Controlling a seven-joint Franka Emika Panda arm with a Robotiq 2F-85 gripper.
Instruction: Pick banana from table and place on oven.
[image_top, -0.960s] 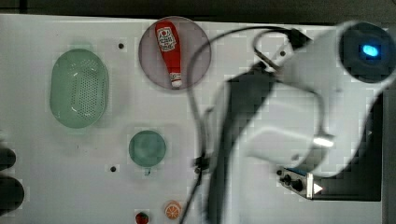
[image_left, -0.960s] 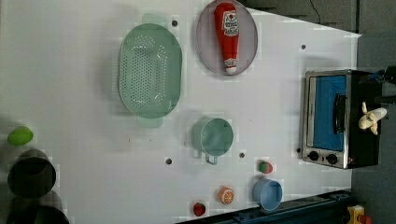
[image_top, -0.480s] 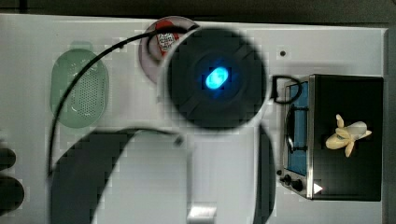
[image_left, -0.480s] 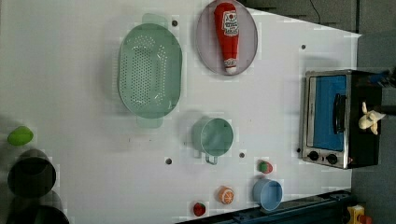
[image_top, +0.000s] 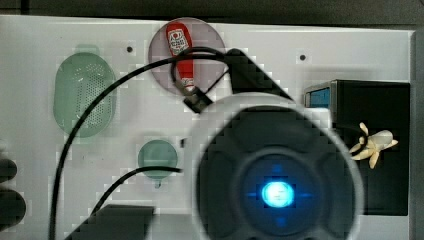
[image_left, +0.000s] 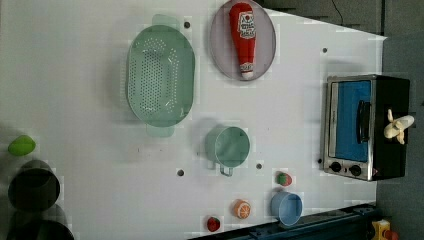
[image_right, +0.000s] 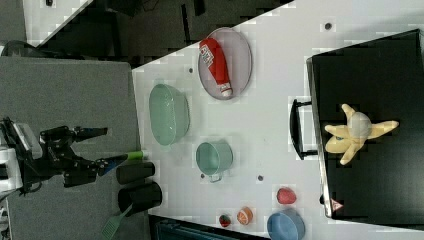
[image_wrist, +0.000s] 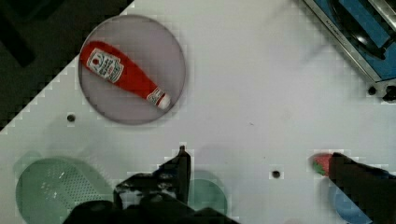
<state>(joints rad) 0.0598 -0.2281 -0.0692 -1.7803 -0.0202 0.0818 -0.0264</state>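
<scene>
Pale cream-yellow, the banana (image_right: 357, 131) lies on the black top of the oven (image_right: 380, 195) with its peel flaps splayed out, touching nothing else; in the left view it sits near the far right edge of the oven's top (image_left: 398, 127), and in the top view it rests toward the top view's right side of the black box (image_top: 373, 145). The oven stands on the white tabletop (image_left: 75, 75) at the left view's right, its blue glass door and handle facing the middle of the tabletop. A red ketchup bottle (image_left: 243, 37) lies on a grey round plate (image_left: 220, 50) at the left view's top, with a green colander (image_left: 160, 75) just beside the plate to the left view's left and a green cup (image_left: 229, 146) below them. Near the left view's bottom edge sit a small orange slice toy (image_left: 242, 208), a blue bowl (image_left: 286, 207) and two small red toys. The arm's round body with its blue light (image_top: 277, 192) hangs over the middle of the tabletop in the top view, well apart from the banana. In the wrist view the end effector (image_wrist: 261, 172) shows two dark fingers (image_wrist: 180, 170) standing wide apart with nothing between them, above the tabletop near the cup.
</scene>
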